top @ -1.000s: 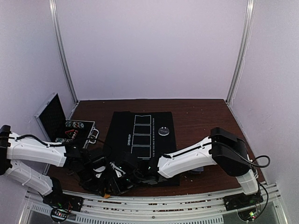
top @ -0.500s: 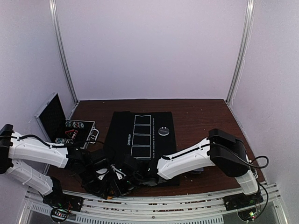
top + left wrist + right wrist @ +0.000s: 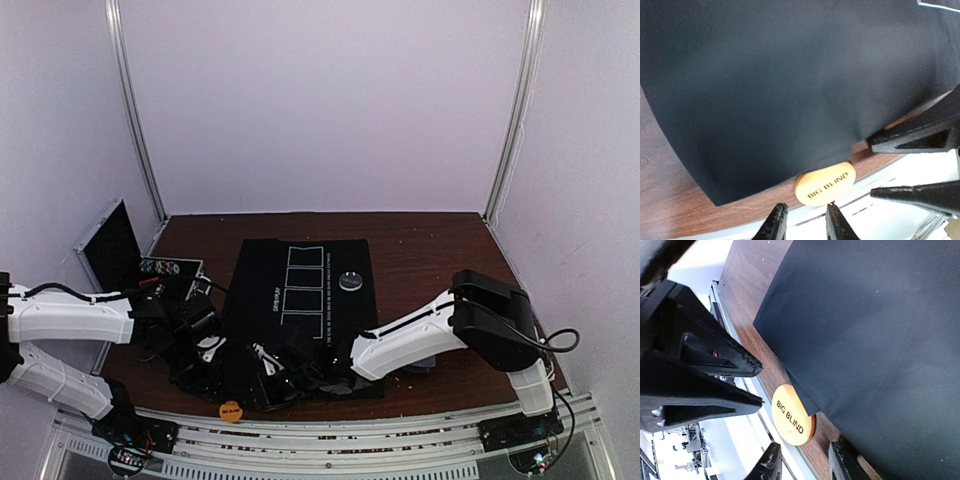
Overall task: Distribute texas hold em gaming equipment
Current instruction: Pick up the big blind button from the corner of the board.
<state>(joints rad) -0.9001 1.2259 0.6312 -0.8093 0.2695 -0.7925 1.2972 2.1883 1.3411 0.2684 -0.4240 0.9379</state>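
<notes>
Since a second ago both my arms have shifted only slightly by the near edge. The BIG BLIND disc [image 3: 231, 410] now lies partly covered on the tabletop [image 3: 420, 235], set down but not yet dealt out, I judge. Left pincer [image 3: 805, 222] and right pincer [image 3: 802, 462] are both part open and empty. The disc is flat, round and matte orange. The soft black mat [image 3: 790, 75] has a corner overlapping its rim.
</notes>
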